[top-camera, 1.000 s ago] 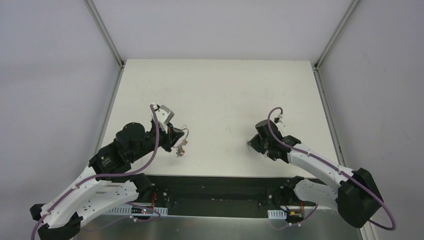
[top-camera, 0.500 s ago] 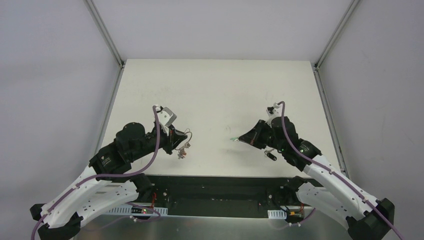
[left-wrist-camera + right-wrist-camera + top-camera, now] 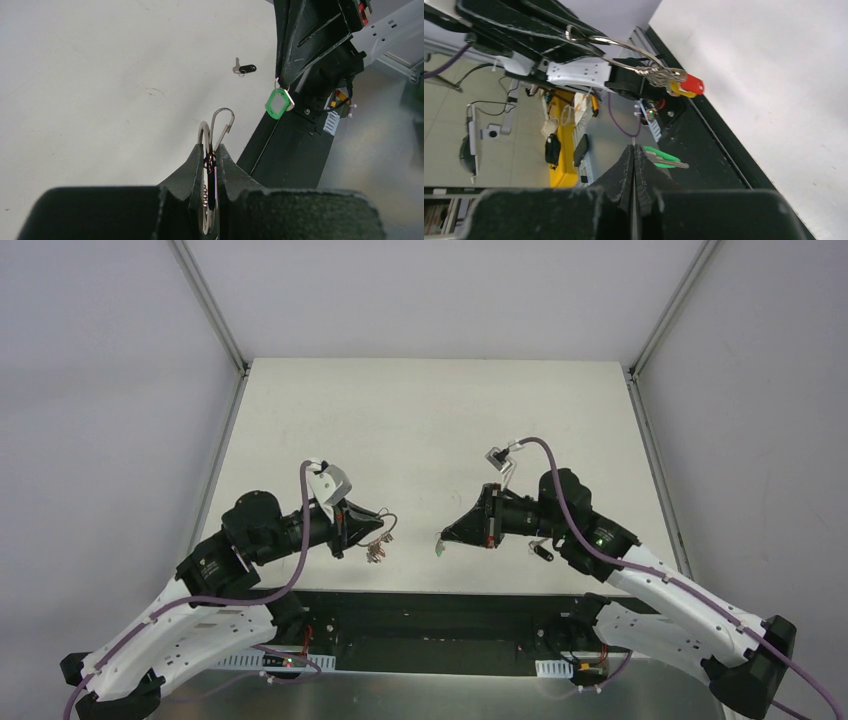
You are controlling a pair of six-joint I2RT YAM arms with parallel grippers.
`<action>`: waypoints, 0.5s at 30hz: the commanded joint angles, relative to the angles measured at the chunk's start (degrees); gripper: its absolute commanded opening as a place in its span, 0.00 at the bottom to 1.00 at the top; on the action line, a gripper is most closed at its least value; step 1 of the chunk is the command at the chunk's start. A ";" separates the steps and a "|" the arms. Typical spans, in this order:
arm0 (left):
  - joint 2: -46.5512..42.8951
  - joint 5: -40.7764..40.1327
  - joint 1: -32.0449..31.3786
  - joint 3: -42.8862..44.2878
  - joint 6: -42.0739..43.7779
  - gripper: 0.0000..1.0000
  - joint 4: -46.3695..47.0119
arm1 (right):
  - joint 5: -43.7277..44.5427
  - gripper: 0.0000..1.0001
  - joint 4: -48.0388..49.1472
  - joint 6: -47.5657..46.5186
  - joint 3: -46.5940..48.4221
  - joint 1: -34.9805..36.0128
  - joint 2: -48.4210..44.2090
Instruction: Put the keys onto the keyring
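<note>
Low at the top view's centre, the left gripper (image 3: 368, 524) clamps the keyring (image 3: 215, 129) and the right gripper (image 3: 447, 536), nearby, pinches the green key (image 3: 279, 103), while the black key (image 3: 541, 550) lies on the table (image 3: 430, 420) at lower right; the dangling key could swing past the ring's gap.

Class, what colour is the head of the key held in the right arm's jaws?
Green; the key shows best in the left wrist view.

One green key (image 3: 279, 103), one black key (image 3: 246, 68), one keyring (image 3: 220, 125) with more keys on it.
</note>
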 commanded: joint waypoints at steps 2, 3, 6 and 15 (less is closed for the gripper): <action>-1.89 4.38 -0.29 -1.14 1.29 0.00 7.41 | -4.16 0.00 16.78 5.27 1.76 2.94 2.29; -2.02 4.56 -0.22 -1.25 1.37 0.00 7.80 | -4.10 0.00 18.65 6.10 1.73 3.68 3.23; -2.39 4.81 -0.26 -1.63 1.38 0.00 9.19 | -3.76 0.00 23.59 8.26 1.81 6.01 5.51; -5.53 7.19 -0.23 -5.87 1.97 0.00 18.92 | -0.48 0.00 40.60 16.00 0.49 10.08 10.53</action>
